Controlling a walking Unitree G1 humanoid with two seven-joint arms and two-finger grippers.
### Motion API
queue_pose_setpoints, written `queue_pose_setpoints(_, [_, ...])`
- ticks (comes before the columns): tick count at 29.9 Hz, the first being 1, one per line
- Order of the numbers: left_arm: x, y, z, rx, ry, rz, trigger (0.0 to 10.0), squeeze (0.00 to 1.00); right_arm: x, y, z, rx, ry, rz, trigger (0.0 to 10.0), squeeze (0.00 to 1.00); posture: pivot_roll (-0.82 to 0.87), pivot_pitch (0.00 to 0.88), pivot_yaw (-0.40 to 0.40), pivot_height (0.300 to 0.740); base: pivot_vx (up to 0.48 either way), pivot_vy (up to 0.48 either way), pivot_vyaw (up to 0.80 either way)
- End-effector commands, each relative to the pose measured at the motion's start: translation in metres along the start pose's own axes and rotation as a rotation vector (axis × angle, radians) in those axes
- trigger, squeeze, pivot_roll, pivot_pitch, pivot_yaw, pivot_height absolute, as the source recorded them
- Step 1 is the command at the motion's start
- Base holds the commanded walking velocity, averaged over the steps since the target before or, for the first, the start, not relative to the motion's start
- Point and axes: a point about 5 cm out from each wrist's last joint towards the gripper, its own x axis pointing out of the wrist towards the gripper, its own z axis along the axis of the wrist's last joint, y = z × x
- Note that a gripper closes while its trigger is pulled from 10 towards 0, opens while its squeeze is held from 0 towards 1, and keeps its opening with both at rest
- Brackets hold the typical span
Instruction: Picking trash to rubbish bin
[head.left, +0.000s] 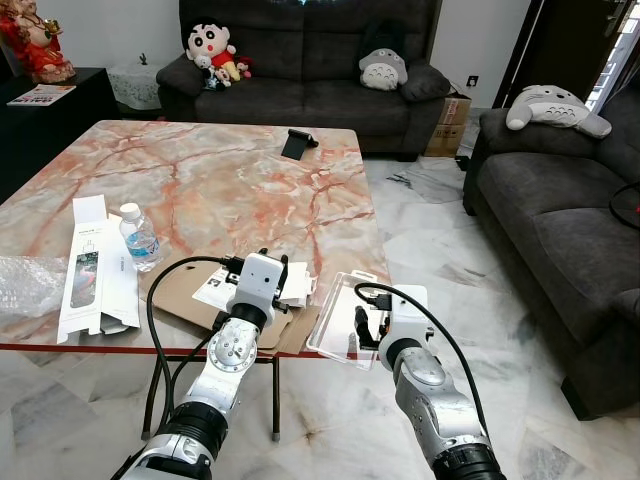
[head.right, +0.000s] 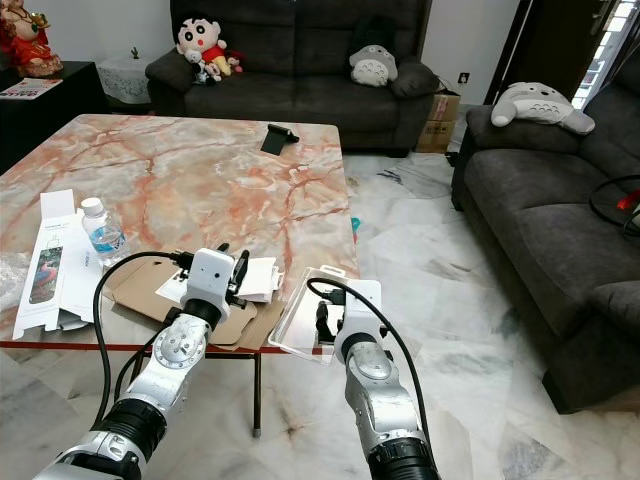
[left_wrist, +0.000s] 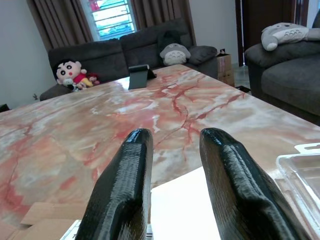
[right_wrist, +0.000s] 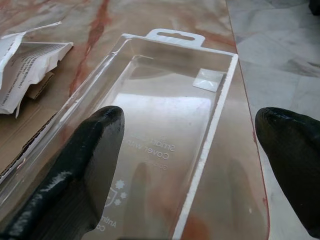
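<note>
A clear plastic blister pack (head.left: 340, 318) lies on the front right corner of the marble table (head.left: 220, 180) and juts over its edge. My right gripper (head.left: 368, 326) is open, its fingers spread wide on either side of the pack's right edge. Whether they touch it is unclear. A folded white leaflet (head.left: 293, 287) rests on a flat piece of brown cardboard (head.left: 185, 293) to the left. My left gripper (head.left: 284, 272) hovers over the leaflet (left_wrist: 185, 200), open by a narrow gap with nothing between its fingers (left_wrist: 127, 180).
A water bottle (head.left: 140, 238), a white product box (head.left: 95, 265) and bubble wrap (head.left: 25, 285) lie at the table's front left. A black phone stand (head.left: 297, 143) is at the far edge. Dark sofas (head.left: 560, 210) with plush toys stand behind and to the right, across marble floor (head.left: 430, 230).
</note>
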Motion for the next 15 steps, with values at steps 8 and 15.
queue_pose_setpoints(8, [0.001,-0.001,0.001,0.001,0.004,-0.007,10.0,0.00,-0.002,0.006,-0.007,-0.029,0.046,0.052,10.0,0.00,0.09,0.000,-0.053,0.740,0.000,0.000,0.00])
queue_pose_setpoints(15, [0.001,-0.001,0.001,0.002,0.002,-0.004,10.0,0.00,-0.002,0.005,-0.018,-0.035,0.086,0.045,10.0,0.00,0.09,0.000,-0.054,0.740,0.000,0.000,0.00])
